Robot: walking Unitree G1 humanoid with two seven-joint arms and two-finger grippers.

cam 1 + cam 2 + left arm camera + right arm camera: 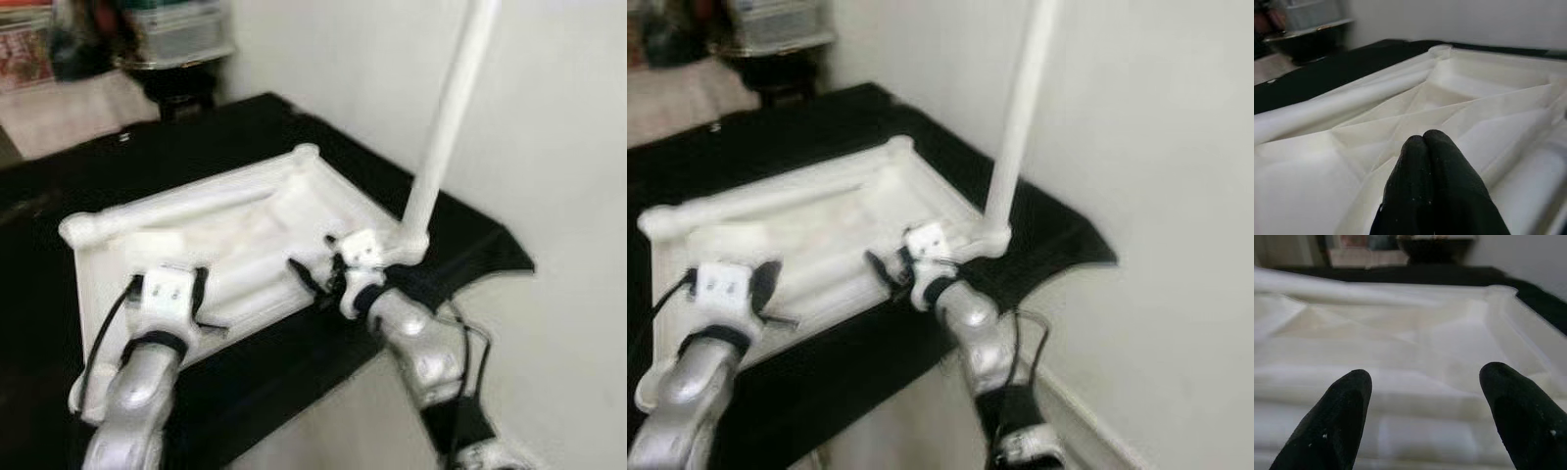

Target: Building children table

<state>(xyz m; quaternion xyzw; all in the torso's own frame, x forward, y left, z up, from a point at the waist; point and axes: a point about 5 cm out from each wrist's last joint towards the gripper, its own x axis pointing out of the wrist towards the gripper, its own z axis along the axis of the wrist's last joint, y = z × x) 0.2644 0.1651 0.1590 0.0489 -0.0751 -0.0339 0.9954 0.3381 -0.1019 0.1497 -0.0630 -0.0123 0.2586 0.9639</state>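
A white plastic table top lies upside down on a black cloth. One white leg stands upright in its near right corner socket. A white tube lies along the far rim inside the ribbed underside. My left gripper is shut with nothing in it, low over the near left part of the underside. My right gripper is open at the near edge, just left of the standing leg's base, with its fingers pointing in over the rim.
The white wall stands close on the right, behind the leg. The black cloth's front edge drops to pale floor near my right arm. Clear storage boxes on a dark stand are at the back.
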